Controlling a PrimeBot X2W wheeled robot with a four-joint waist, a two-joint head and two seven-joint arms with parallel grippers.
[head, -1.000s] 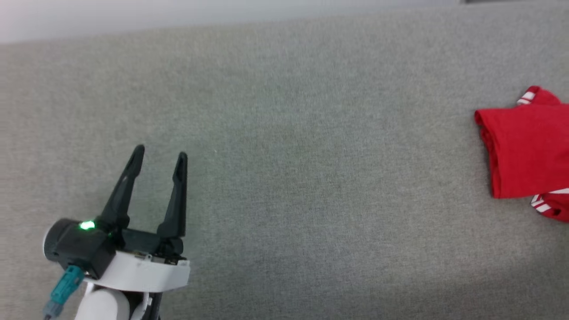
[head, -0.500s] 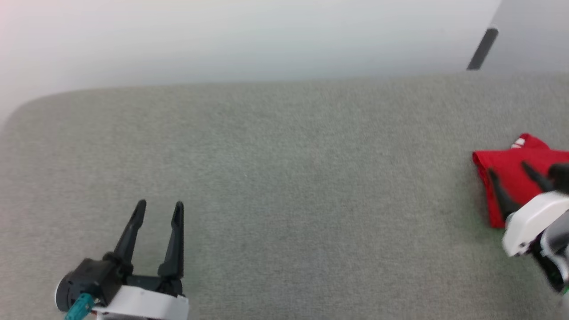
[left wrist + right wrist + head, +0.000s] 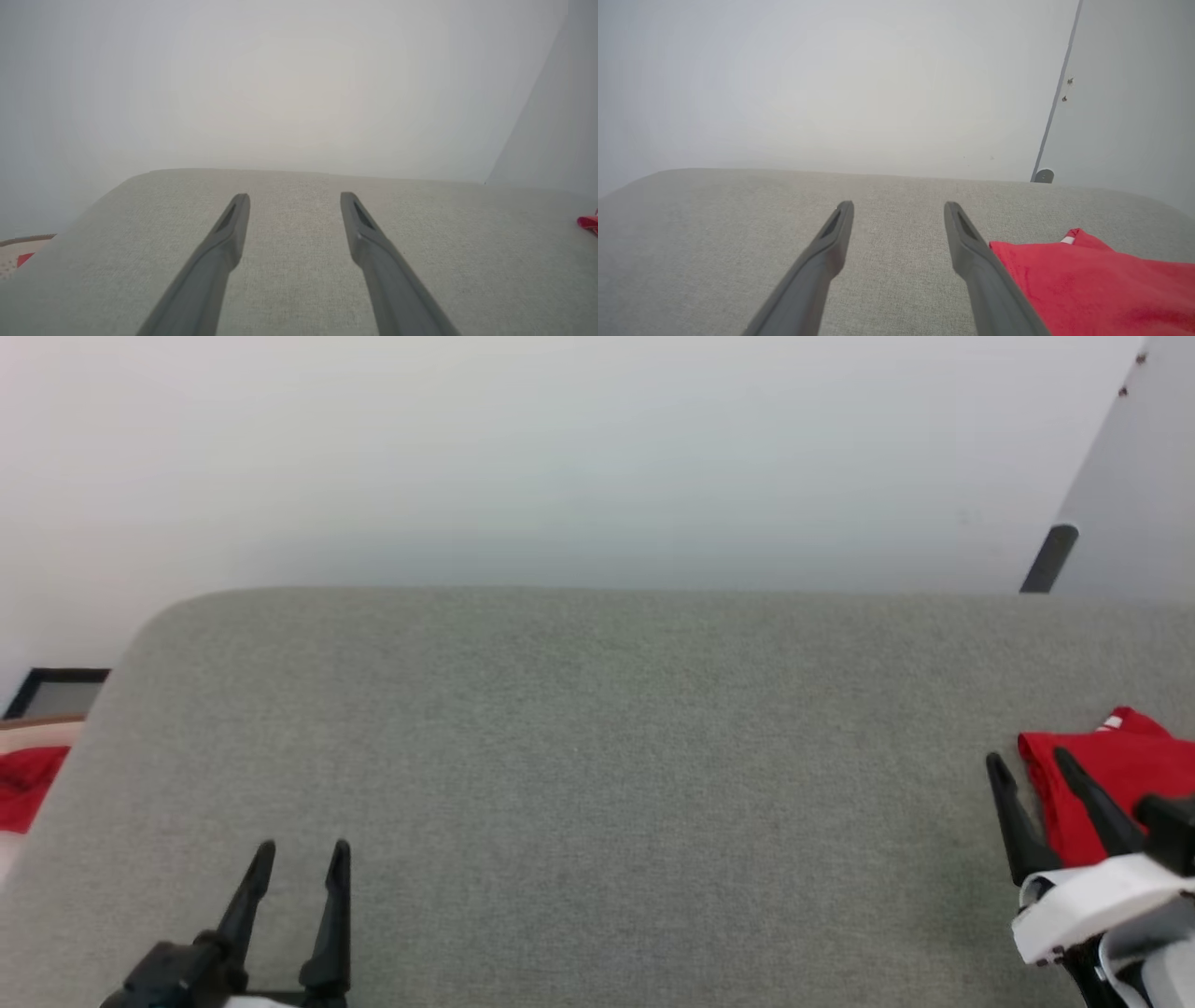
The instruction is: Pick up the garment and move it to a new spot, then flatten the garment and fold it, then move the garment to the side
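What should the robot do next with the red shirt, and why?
Probably just draw the right gripper back and rest. The garment already lies folded small at the right side of the grey surface, and the right gripper and the left gripper are both open, holding nothing.

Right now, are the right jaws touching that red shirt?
No. In the right wrist view the right jaws overlap the red shirt; but they are well above it.

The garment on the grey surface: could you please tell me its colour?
The garment is bright red with white trim; clearest in the right wrist view.
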